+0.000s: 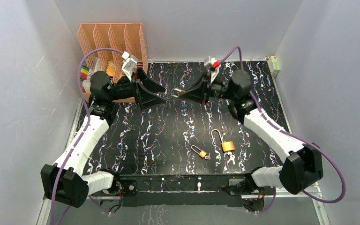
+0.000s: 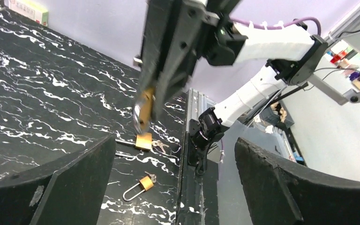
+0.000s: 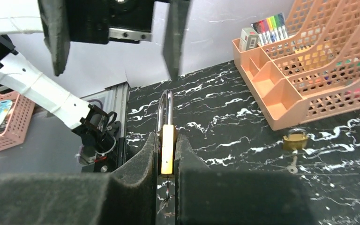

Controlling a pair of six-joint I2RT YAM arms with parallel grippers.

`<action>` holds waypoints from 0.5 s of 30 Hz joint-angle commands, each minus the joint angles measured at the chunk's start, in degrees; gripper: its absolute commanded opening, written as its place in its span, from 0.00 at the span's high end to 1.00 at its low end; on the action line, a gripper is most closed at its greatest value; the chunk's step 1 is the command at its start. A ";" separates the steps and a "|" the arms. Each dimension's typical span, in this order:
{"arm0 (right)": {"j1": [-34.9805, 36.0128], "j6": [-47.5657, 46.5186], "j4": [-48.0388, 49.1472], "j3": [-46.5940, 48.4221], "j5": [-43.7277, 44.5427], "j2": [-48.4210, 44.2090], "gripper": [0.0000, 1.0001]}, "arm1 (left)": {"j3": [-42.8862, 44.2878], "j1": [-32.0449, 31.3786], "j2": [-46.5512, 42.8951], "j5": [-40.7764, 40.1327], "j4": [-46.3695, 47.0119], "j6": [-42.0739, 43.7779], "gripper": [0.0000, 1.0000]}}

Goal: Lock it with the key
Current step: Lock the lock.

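**Two-arm rig with one padlock held clear of the worktop**

The black, white-veined marble-pattern worktop point(image 1: 168, 136) fills the centre of the overhead view. The white-and-black left arm point(image 1: 82, 140) rises from the lower left and the matching right arm point(image 1: 267, 126) from the lower right, converging near the upper centre. A peach mesh plastic file organiser point(image 1: 112, 37) stands at the upper left. The left end effector point(image 1: 163, 93) has its fingers spread wide. Facing it and just apart, the right end effector point(image 1: 180, 93) is pressed onto a small brass padlock with a steel shackle point(image 3: 168, 147). This padlock is held edge-on above the worktop, its shackle pointing beyond the fingertips. At the lower centre-right, a brass padlock with a raised shackle point(image 1: 227, 144) lies near a smaller flat brass padlock point(image 1: 199, 151). Small silver keys point(image 1: 231, 158) lie just beside the former.
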 commanded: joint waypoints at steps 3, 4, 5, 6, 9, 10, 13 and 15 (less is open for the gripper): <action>-4.78 0.45 -15.13 14.03 -17.81 2.55 1.00 | 2.51 0.47 0.25 8.87 3.25 -2.68 0.21; -4.79 0.21 -15.97 14.73 -18.51 2.87 1.00 | 2.55 0.43 1.00 9.71 3.91 -3.78 0.25; -4.76 0.51 -15.81 15.05 -19.26 3.18 1.00 | 2.56 0.35 1.56 10.24 3.92 -4.22 0.27; -4.70 1.19 -15.19 15.19 -19.94 3.52 1.00 | 2.44 0.21 1.95 10.34 3.90 -4.33 0.28; -4.32 2.97 -13.57 15.74 -21.38 4.67 1.00 | 2.25 -0.49 2.28 9.49 3.88 -4.00 0.31; -4.01 3.02 -13.48 15.97 -21.50 5.03 1.00 | 2.32 -0.70 2.32 9.05 3.91 -3.79 0.31; -3.18 3.15 -12.97 16.61 -21.40 5.90 1.00 | 2.95 -1.08 2.62 7.67 3.88 -3.20 0.36; -2.67 3.26 -12.82 17.08 -21.22 6.50 1.00 | 3.64 -1.28 3.13 6.94 3.90 -3.10 0.41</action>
